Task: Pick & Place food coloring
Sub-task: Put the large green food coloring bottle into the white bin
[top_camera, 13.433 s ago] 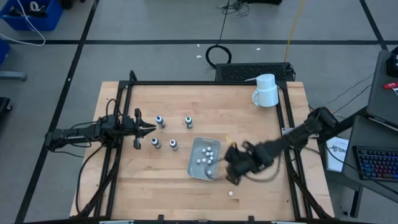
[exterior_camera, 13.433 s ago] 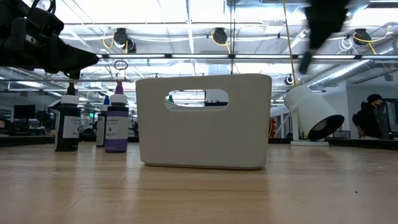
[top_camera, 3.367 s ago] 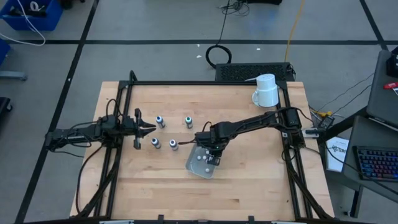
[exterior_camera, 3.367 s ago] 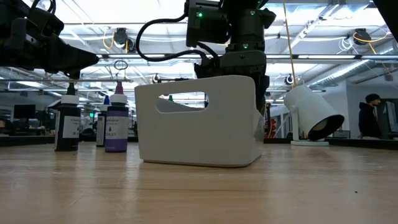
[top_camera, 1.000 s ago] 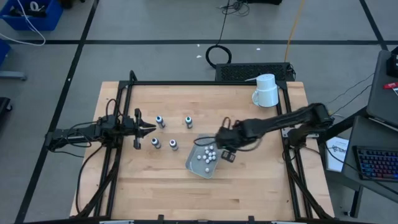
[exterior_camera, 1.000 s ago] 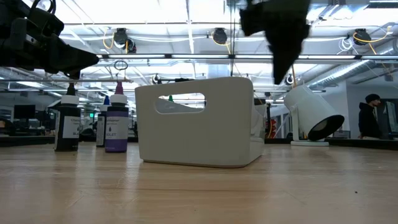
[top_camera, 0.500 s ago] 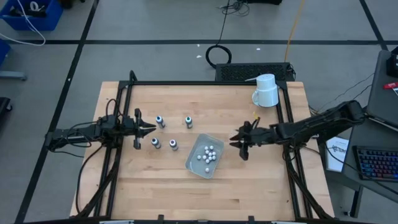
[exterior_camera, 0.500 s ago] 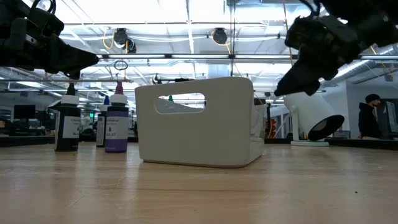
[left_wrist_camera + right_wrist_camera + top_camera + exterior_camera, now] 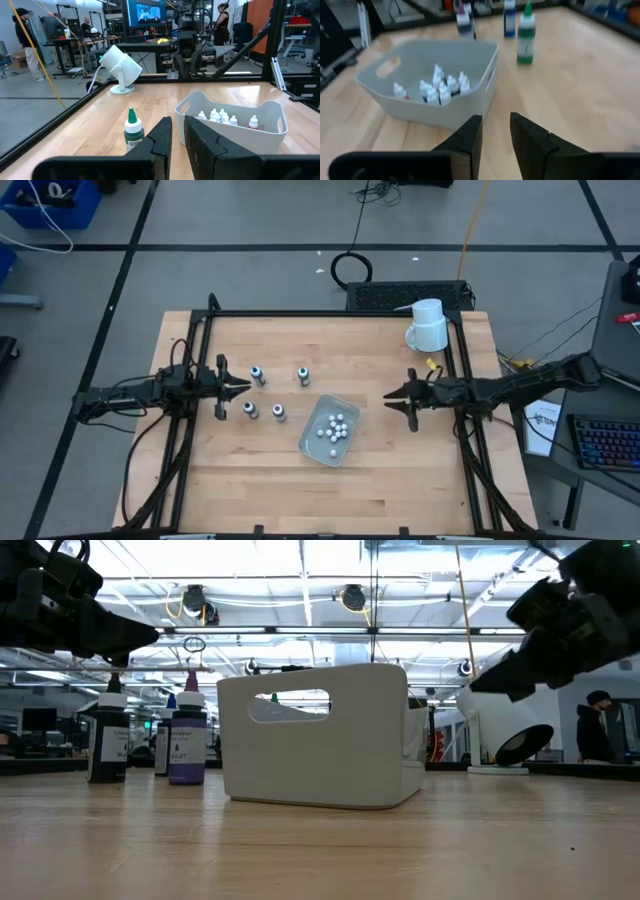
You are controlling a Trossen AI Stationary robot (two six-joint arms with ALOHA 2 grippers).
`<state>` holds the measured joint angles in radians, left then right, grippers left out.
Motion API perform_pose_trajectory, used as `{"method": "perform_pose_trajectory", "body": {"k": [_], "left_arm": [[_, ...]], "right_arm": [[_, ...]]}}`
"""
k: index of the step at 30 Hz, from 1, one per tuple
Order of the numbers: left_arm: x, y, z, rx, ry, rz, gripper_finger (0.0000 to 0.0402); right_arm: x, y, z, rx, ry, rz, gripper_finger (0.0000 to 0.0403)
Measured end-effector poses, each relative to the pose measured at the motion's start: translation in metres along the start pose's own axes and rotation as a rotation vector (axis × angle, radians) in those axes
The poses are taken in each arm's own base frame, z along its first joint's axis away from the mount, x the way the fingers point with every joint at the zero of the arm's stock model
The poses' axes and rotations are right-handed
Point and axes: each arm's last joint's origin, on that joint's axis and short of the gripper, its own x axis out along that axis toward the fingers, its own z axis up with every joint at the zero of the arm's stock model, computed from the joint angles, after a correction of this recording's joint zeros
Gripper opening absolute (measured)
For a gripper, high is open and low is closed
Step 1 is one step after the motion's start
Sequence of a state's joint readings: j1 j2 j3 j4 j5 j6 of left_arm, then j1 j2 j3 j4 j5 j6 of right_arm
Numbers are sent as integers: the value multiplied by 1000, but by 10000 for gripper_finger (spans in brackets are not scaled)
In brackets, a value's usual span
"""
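Observation:
Four small food coloring bottles stand upright on the table left of centre [image 9: 257,374], [image 9: 303,375], [image 9: 250,410], [image 9: 279,413]; the green one [image 9: 525,37] shows in the right wrist view. Several tinier white dropper pieces [image 9: 335,427] lie inside the white bin [image 9: 312,442]. My left gripper [image 9: 246,387] hovers just left of the bottles, fingers nearly together, holding nothing. My right gripper [image 9: 388,397] hangs above the table right of the bin [image 9: 485,82], pointing at it, with a narrow gap between its fingers and nothing in it.
A white lamp [image 9: 428,326] sits near the far right corner. Black rails [image 9: 190,430] run along the table's left, far and right sides. Bare wood lies between the bin and my right gripper and along the near edge. People stand in the room beyond [image 9: 25,40].
My right gripper has drawn back from just beside the bin's right end slightly toward the table's right edge and farther away, staying about level. The bin has turned; the bottles and my left arm have stayed where they were.

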<state>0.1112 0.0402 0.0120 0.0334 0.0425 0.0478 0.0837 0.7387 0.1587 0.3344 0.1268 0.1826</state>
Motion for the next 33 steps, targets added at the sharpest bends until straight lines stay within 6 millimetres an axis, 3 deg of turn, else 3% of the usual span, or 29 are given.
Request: {"method": "perform_pose_trajectory", "body": {"k": [5, 11, 24, 33], "left_arm": [[0, 0, 0, 0, 0, 0, 58], [0, 0, 0, 0, -1, 0, 58], [0, 0, 0, 0, -1, 0, 58], [0, 0, 0, 0, -1, 0, 58]], "right_arm": [[-15, -4, -9, -35, -92, 12, 84], [-26, -7, -1, -57, -212, 4, 82], [-44, -14, -3, -107, -243, -43, 78], [-45, -13, -3, -70, -253, -10, 77]]}}
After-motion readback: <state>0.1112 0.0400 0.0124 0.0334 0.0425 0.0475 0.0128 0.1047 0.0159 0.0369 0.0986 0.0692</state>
